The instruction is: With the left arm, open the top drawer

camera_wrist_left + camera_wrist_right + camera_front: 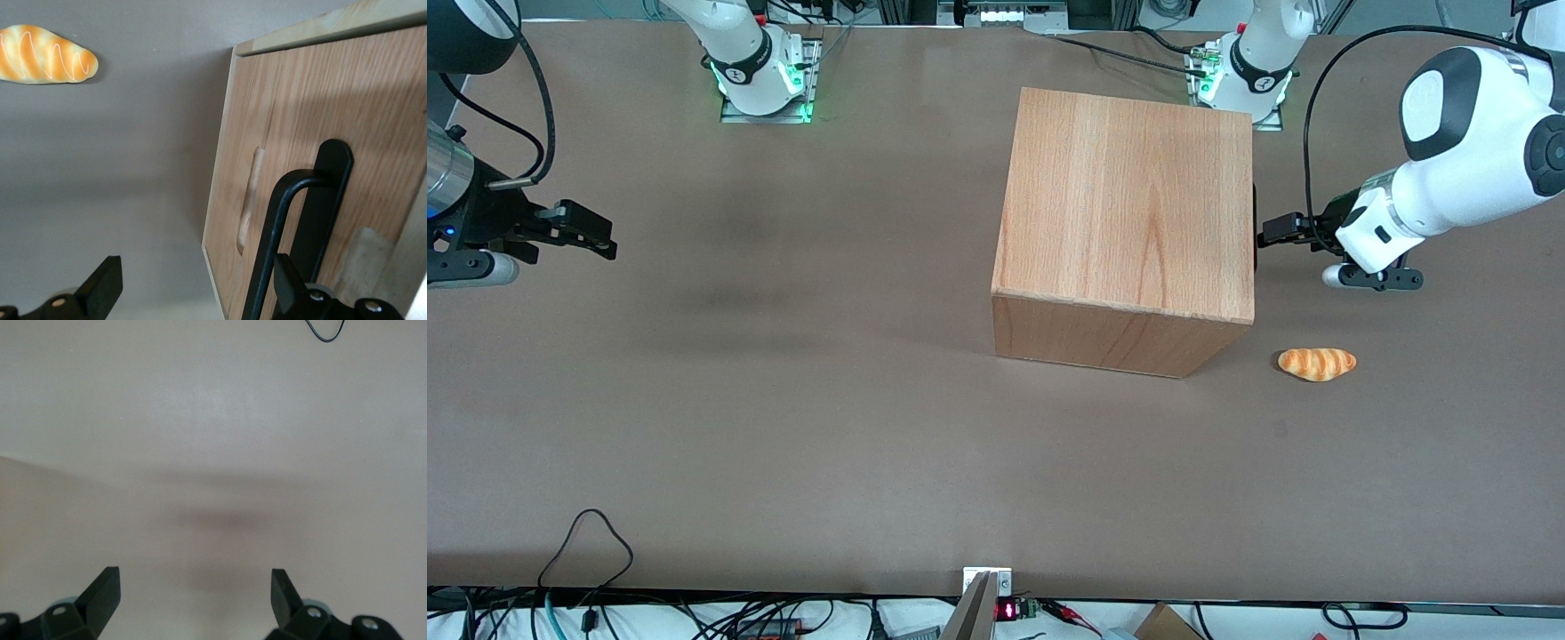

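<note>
Brown matte bench carries a large beech-wood cube cabinet, sitting nearer the working arm's end than the parked arm's. From the front cam only its top and one plain side face show; drawer fronts aren't visible there.

Working-arm end: left arm, white rounded links w/ dark grey joint cap and black cable, reaches in level toward the cabinet's drawer face. Its black two-finger gripper is right at that face, tip just beside the cabinet edge, above bench level.

Small orange striped bread roll lies on the bench, nearer the front cam than the gripper, close to the cabinet's corner but apart from it.

Wrist cam: top drawer shut, beech front panel flush w/ cabinet frame, dark gap showing between them. Slim black bar handle stands off the panel; a shallow recess in the wood sits beside it. Fingers spread wide, one clear of the panel over the bench, the other overlapping the handle's base; handle lies between them, not pinched. Whether that finger touches the bar: can't tell. Bread roll seen on bench, well apart from the drawer front.
</note>
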`<state>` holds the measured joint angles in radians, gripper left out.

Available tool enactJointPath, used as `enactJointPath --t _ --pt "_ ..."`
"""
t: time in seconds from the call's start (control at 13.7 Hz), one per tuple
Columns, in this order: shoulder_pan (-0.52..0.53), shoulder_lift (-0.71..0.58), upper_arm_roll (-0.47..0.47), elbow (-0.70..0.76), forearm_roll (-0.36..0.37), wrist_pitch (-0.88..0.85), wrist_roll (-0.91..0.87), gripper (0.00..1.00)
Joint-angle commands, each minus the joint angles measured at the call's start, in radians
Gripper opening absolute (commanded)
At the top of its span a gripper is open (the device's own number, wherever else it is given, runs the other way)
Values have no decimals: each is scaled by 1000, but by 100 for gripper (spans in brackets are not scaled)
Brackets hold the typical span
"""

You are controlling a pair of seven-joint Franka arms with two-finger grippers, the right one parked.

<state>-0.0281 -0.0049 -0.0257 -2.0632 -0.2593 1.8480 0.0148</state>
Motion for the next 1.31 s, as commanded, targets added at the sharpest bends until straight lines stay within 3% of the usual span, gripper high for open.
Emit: enactJointPath --t 0.0,1.24 --pt "5 -30 -13 -35 -34 16 36 100" --pt "14 -3 -23 -60 -15 37 126 100"
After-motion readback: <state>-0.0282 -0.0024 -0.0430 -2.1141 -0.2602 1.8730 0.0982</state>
